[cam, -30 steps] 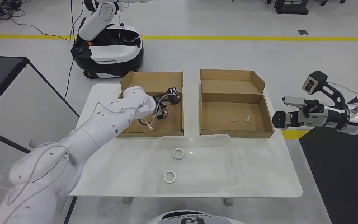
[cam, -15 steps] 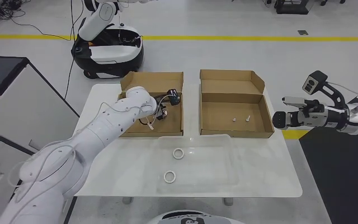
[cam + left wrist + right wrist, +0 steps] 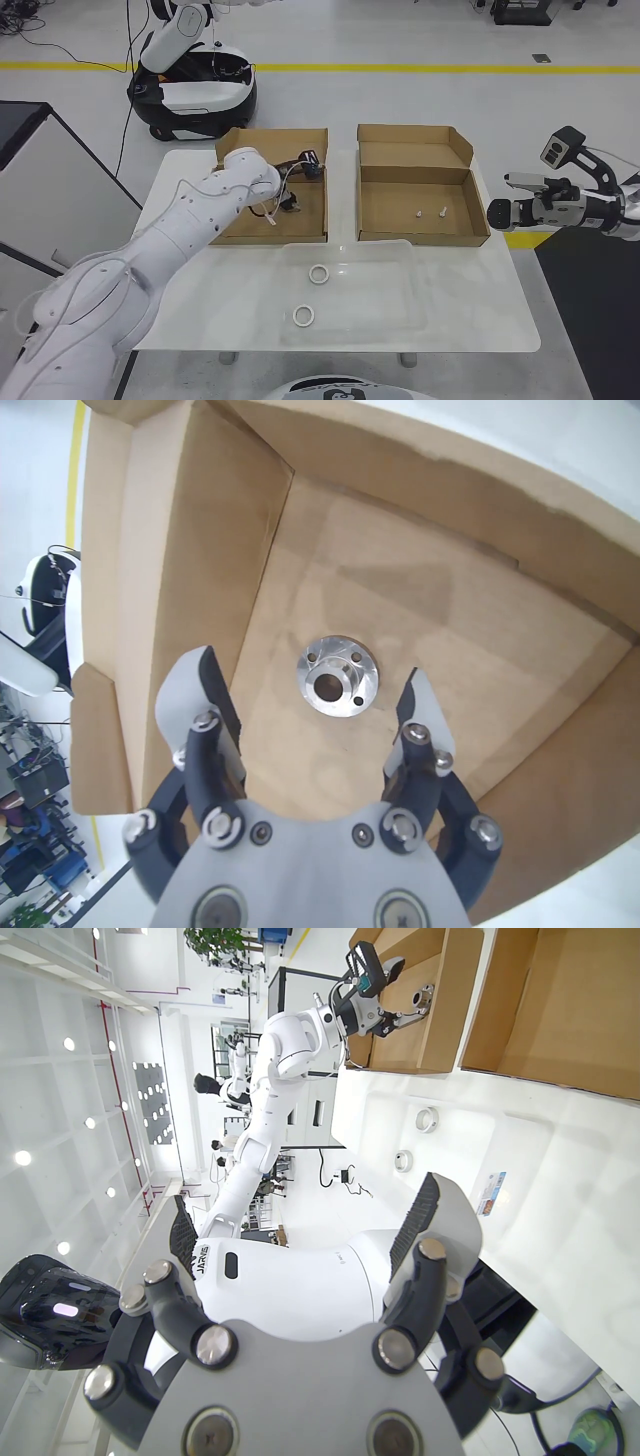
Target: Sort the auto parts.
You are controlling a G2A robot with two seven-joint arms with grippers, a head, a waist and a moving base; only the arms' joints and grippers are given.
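Nearest the tabletop's point(image 3: 200, 300) front edge, a clear plastic tray point(image 3: 405, 300) is set. Two white rings are seen in its left half: one point(image 3: 304, 317) toward the front, the other point(image 3: 319, 274) close to the tray's far rim. The two are apart.

Past the tray, two open cardboard boxes are placed side by side along the far edge. In the right box point(image 3: 390, 215), two small pale parts point(image 3: 418, 213) point(image 3: 441, 210) are noted near each other on the floor; their type cannot be made out.

The left gripper point(image 3: 310, 665) is held inside the left box point(image 3: 450, 610), its claw spread wide with nothing between the fingers point(image 3: 210, 690). A round metal flange point(image 3: 336, 682) with a centre bore and small bolt holes is seen lying flat on the box floor below the gap, not touched by either finger, a little right of the centre of the box.

The right gripper point(image 3: 307, 1195) is held off the tabletop, beyond its right edge, level with the right box. Its claw is likewise spread, and nothing is carried.
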